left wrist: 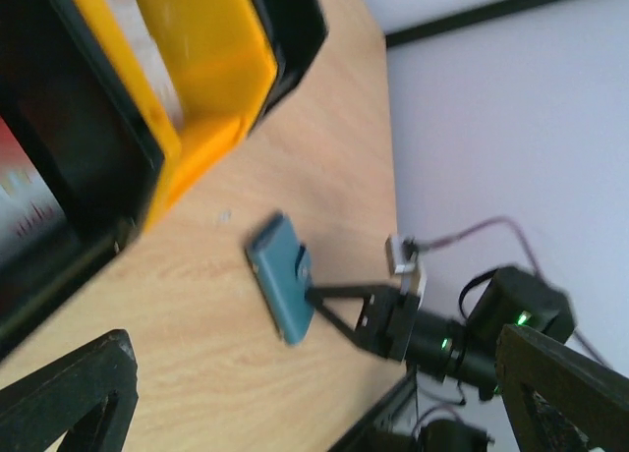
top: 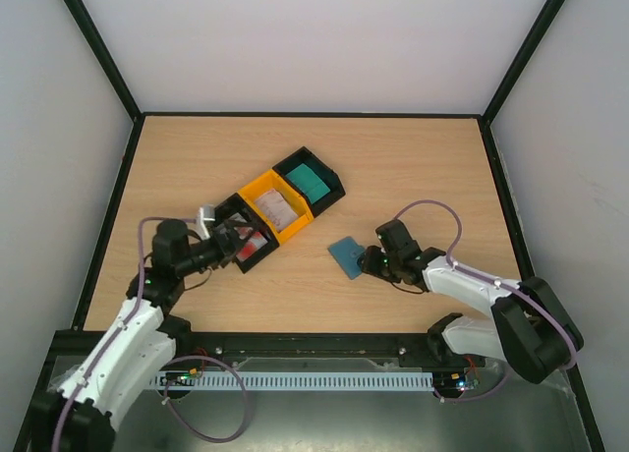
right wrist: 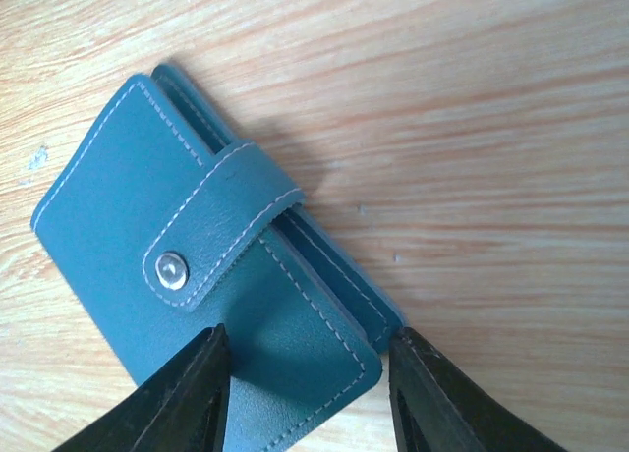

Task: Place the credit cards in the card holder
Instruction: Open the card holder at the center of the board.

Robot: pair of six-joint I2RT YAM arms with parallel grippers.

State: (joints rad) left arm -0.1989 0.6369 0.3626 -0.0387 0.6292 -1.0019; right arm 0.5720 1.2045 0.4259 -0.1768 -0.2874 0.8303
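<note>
Where the wood table (top: pixel 413 167) sits between white walls (top: pixel 295 39), we count left to right: one left gripper (top: pixel 234 244), spread wide and empty over the near black tray (top: pixel 263 256), three trays (top: pixel 255 191), two credit cards (top: pixel 279 210) partly hidden inside, one card holder (right wrist: pixel 197 265) flat on bare wood. Right gripper (top: pixel 366 263) stands half-closed astride its corner; contact we cannot tell.

Light wooden table (top: pixel 413 157) | near black plastic tray (top: pixel 257 260), yellow plastic tray (top: pixel 293 228), far black plastic tray (top: pixel 334 188) are lined up diagonally | teal-green card stack (top: pixel 310 182) is held in the far one.
</note>
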